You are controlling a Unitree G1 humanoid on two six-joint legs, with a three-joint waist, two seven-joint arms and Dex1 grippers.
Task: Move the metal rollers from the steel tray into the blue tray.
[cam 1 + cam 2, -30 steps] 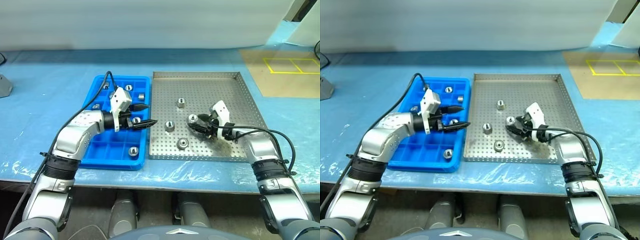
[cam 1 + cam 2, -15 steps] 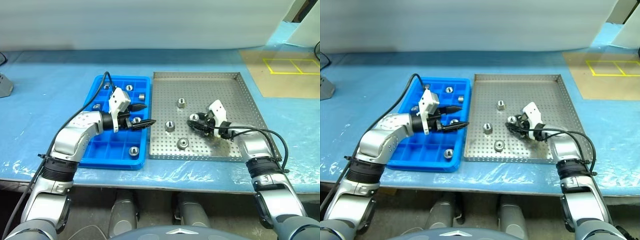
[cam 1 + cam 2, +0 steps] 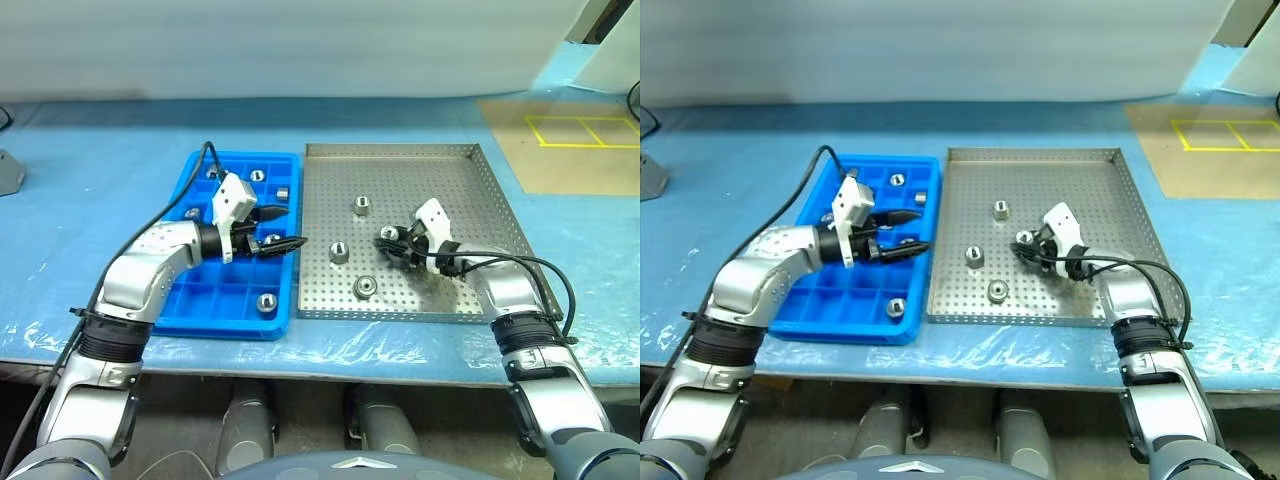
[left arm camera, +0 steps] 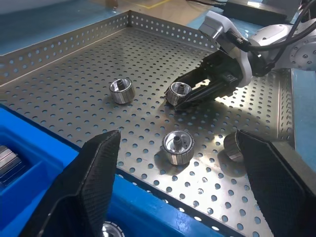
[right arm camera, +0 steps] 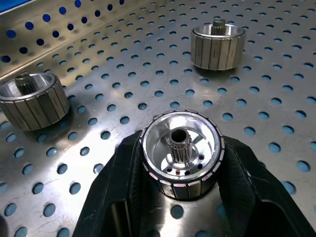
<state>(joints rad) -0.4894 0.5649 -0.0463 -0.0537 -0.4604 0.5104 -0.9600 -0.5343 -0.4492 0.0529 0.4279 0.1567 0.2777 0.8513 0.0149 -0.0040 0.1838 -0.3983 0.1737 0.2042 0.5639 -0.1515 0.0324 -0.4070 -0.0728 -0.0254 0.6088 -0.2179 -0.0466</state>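
Roller point(image 5: 180, 153) sits clamped between the right gripper point(image 3: 392, 243) fingers, on the steel tray point(image 3: 400, 170) floor. Left gripper point(image 3: 283, 228) hovers partly open over the blue tray point(image 3: 230, 300), pointing toward the steel tray.

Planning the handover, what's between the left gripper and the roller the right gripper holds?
In the left eye view, one loose roller on the steel tray lies between left gripper and held roller.
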